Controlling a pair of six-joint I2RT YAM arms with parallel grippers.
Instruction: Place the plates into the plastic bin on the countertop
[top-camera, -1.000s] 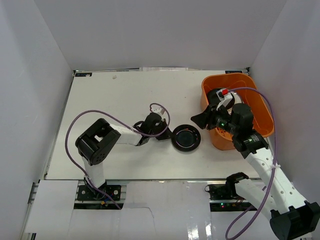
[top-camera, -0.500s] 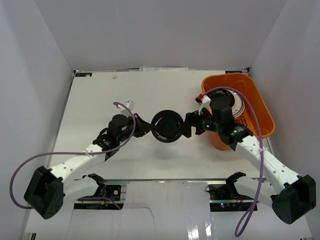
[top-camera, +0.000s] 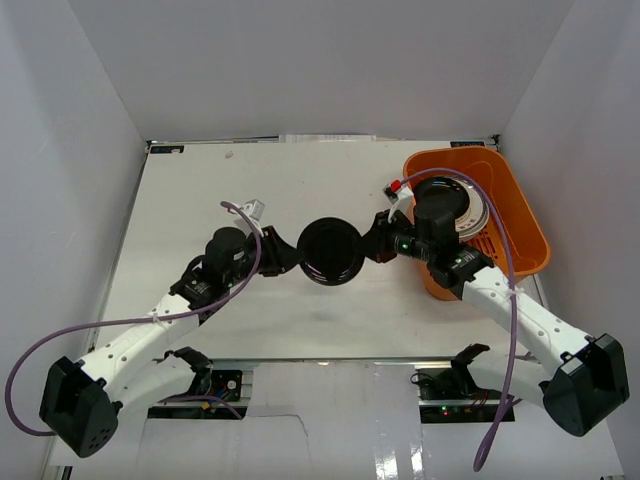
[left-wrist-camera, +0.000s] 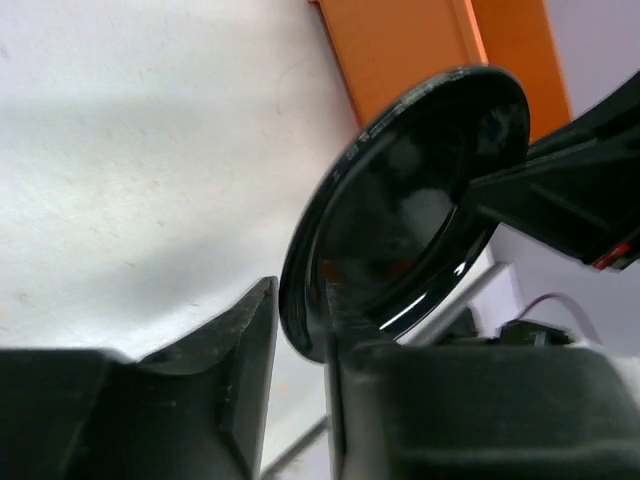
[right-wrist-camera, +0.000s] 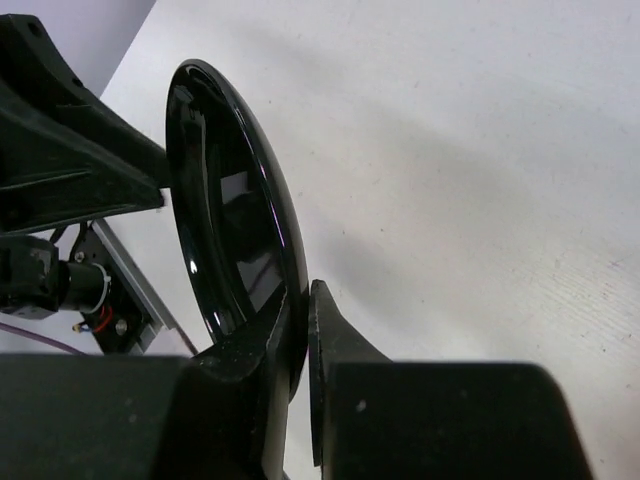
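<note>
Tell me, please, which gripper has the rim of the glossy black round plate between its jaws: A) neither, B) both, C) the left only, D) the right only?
B: the right gripper clamps one edge of the glossy black round plate, the left gripper is opening around the opposite edge, and each wrist view shows the rim between its jaws.

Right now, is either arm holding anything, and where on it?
The black plate, by its rim: right gripper holds one side, left gripper is opening around the other.

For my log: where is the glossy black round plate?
The black plate is mid-table in top view, between left gripper and right gripper, beside the orange plastic bin.
</note>
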